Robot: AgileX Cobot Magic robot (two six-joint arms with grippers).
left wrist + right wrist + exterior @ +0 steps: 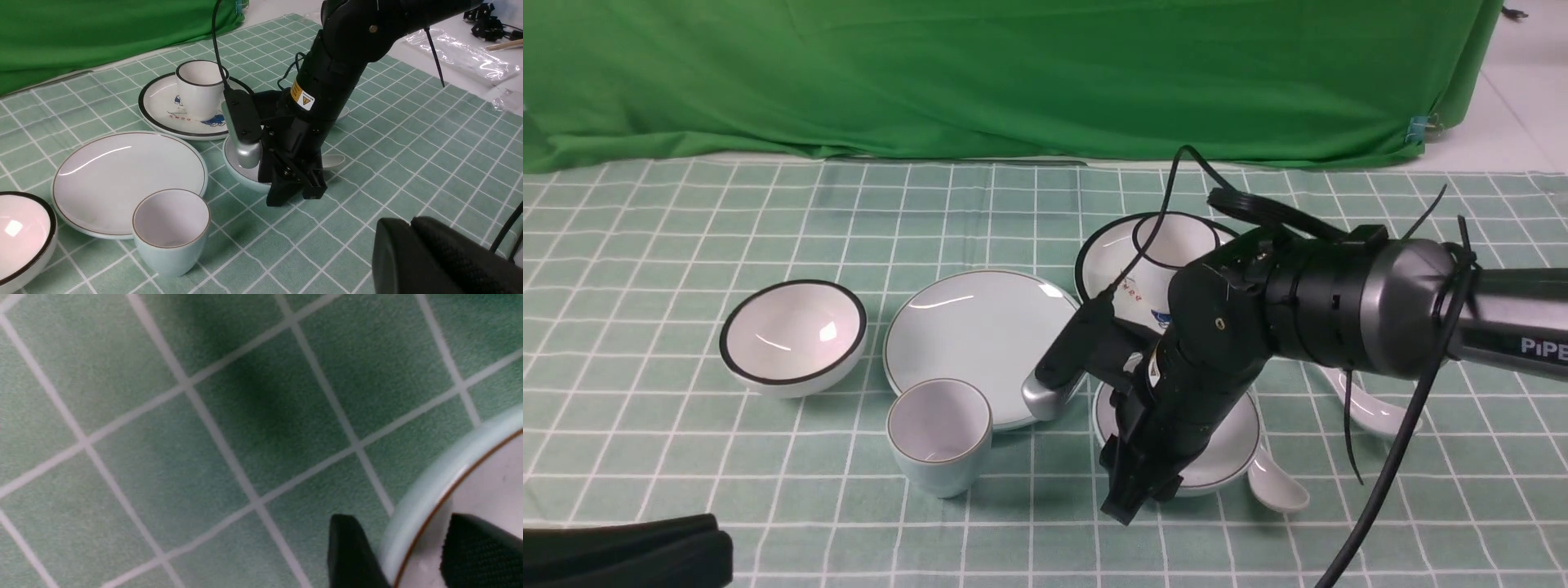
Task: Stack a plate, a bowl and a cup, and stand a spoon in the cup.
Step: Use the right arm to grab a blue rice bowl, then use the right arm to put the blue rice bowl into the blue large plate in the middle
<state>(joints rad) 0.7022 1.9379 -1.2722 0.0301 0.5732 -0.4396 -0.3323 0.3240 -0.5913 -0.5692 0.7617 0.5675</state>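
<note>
So the right gripper point(404, 555) is straddling the rim of the shallow pale blue bowl point(1229, 449), one fingertip outside the wall and the other inside. The jaws are standing apart, not clenched; it's looking like there's still a bit of daylight either side of the rim, but that close-up is pretty blurry. The bowl is sitting on the green checked cloth point(792, 506), near the pale plate point(980, 343).

The plate is lying flat in the middle, and the little pale blue cup point(939, 441) is standing upright just beside it, on the robot's side. Two white spoons are lying over on the right: one point(1278, 482) is poking out beside the bowl, the other point(1376, 412) is resting farther right. Can't tell which is the plain one, since the handles are mostly hidden.

The black-rimmed bowl point(796, 339) is sitting left of the plate, and a black-rimmed cup point(200, 92) is standing on the black-rimmed plate point(159, 106) behind. The left gripper point(425, 245) is hovering off to the side, fingers together, holding nothing.
</note>
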